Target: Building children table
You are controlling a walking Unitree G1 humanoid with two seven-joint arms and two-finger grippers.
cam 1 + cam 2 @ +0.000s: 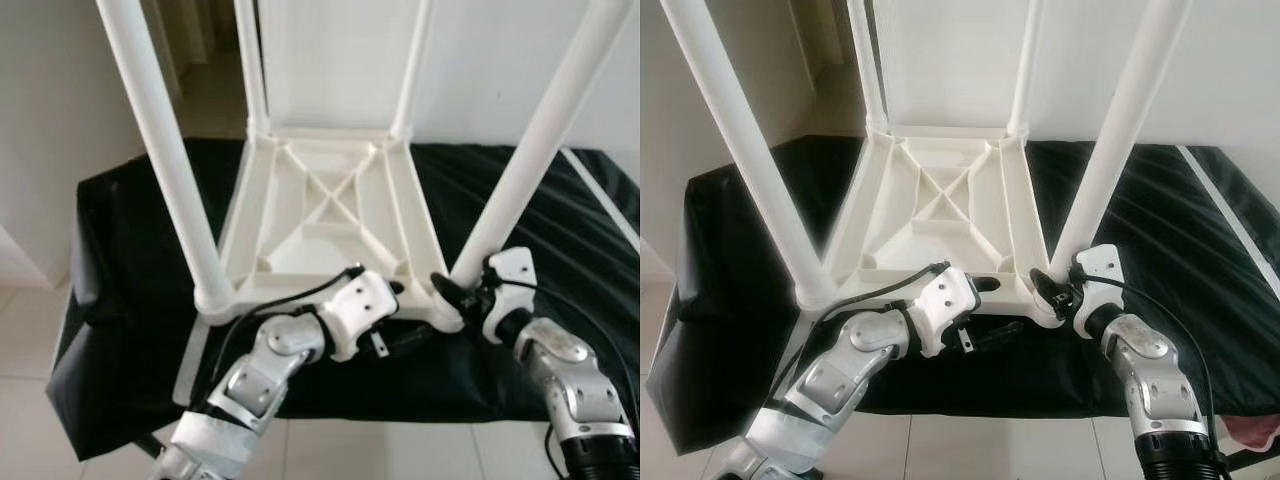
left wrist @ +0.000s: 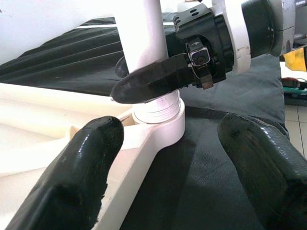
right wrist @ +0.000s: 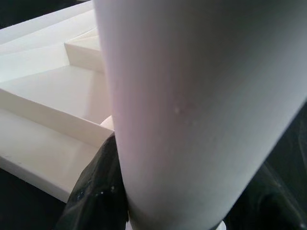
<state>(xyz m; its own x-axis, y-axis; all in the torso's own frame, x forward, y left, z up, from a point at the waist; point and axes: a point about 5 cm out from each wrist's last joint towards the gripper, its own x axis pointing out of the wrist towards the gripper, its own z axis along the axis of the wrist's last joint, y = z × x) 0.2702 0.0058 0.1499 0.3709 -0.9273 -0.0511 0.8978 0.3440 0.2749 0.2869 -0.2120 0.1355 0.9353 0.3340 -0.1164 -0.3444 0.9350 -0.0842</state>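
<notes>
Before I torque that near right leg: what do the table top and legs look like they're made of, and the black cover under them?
Table top: looks like moulded white plastic, going by the cast ribs and cross bracing on its underside. Leg, held by the right gripper: smooth, slightly glossy white tube, probably plastic too. Cover: black woven fabric with creases and a faint sheen; the exact cloth can't be told.

arms: silver jointed segments, showing black cables looping along them
left end effector (image 1: 400, 312): white housing, black fingers
right end effector (image 1: 447, 291): white housing, black fingers
</notes>
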